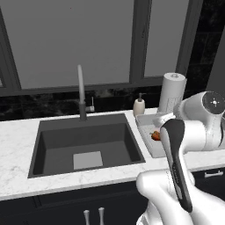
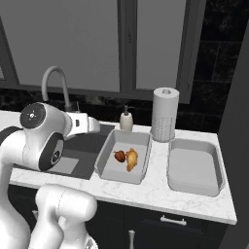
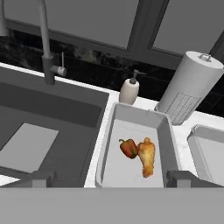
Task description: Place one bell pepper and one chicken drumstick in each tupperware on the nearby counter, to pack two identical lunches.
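Observation:
Two grey tupperware boxes stand on the white marble counter [image 2: 160, 188] right of the sink. The left tupperware [image 2: 104, 156] [image 3: 171, 131] holds a red-orange bell pepper [image 2: 119, 155] [image 3: 128, 148] and a golden chicken drumstick [image 2: 132, 159] [image 3: 146, 156], lying side by side. The right tupperware [image 2: 194, 143] [image 3: 195, 145] has nothing in it. My gripper [image 3: 110, 177] hovers above the sink's right edge, just left of the filled box, open with nothing between its fingers. In the left base view my arm hides most of the box [image 1: 144, 130]; a bit of pepper [image 1: 155, 135] shows.
The dark sink [image 1: 88, 140] with its tall faucet [image 1: 81, 92] lies to the left. A soap dispenser [image 2: 126, 119] and a paper towel roll [image 2: 164, 114] stand behind the boxes against the black backsplash. A dark wall closes the counter's right end.

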Controlling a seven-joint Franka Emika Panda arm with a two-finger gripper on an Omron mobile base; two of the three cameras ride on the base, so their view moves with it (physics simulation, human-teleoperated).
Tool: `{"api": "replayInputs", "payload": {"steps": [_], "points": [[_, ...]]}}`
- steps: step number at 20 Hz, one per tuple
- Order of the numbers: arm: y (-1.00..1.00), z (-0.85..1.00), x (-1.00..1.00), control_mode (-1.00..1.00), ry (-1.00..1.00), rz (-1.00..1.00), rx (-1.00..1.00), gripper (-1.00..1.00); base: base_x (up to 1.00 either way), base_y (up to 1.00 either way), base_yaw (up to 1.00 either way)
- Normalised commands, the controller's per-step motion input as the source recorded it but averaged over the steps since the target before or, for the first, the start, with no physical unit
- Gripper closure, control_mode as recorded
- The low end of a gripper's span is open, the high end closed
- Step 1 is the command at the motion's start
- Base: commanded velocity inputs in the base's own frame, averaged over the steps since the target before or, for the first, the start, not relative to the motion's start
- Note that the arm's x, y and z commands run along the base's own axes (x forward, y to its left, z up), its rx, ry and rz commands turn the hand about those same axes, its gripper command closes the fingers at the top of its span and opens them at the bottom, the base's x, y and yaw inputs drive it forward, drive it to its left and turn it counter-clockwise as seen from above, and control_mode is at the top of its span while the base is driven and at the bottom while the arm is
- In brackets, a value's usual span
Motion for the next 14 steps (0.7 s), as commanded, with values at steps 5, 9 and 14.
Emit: {"api": "replayInputs", "payload": {"steps": [5,9,14], "points": [[0.0,-0.14,-0.18,1.0,0.0,0.0,0.0,-1.0,-0.8,0.0,0.0],[0.0,0.0,0.0,1.0,0.0,0.0,0.0,-1.0,-1.0,-0.47,-0.07],[0.0,0.0,0.0,1.0,0.0,0.0,0.0,-1.0,-0.88,-1.0,-0.2]]}}
